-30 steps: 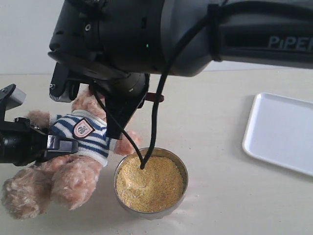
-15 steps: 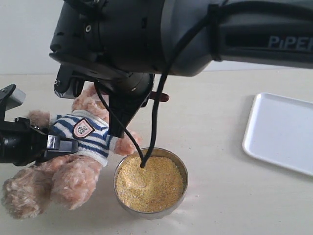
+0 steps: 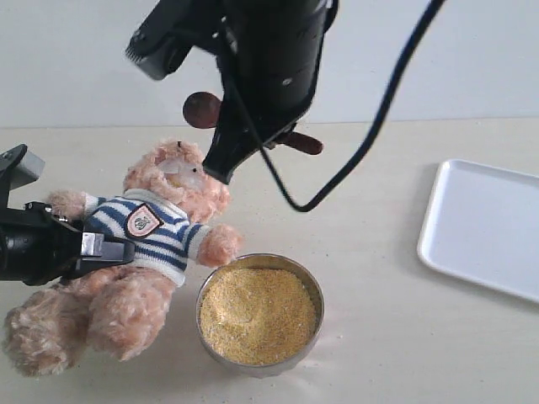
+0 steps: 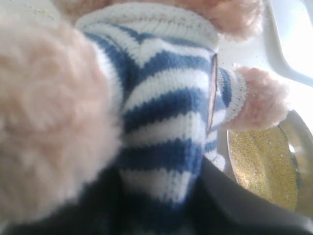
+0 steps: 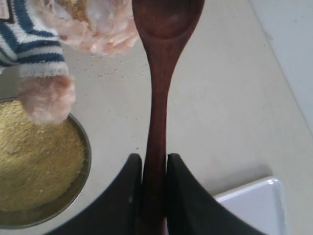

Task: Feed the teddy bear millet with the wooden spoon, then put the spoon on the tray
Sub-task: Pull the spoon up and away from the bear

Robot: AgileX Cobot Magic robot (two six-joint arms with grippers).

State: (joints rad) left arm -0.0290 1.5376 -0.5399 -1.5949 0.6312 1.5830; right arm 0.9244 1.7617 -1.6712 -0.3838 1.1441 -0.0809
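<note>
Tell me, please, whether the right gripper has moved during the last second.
Yes: the right gripper rose away from the steel bowl, carrying the wooden spoon near the teddy bear.

Fluffy plush bear [image 3: 135, 295] in a ribbed knit shirt [image 4: 161, 122]; shiny steel bowl [image 3: 269, 258] holding grainy, matt millet [image 3: 257, 316]. The spoon [image 5: 157, 98] is smooth dark wood with a soft sheen. At the bowl's 2 o'clock, the white tray [image 3: 484, 227] looks like smooth, faintly glossy plastic, on a matt table [image 3: 379, 252].
</note>
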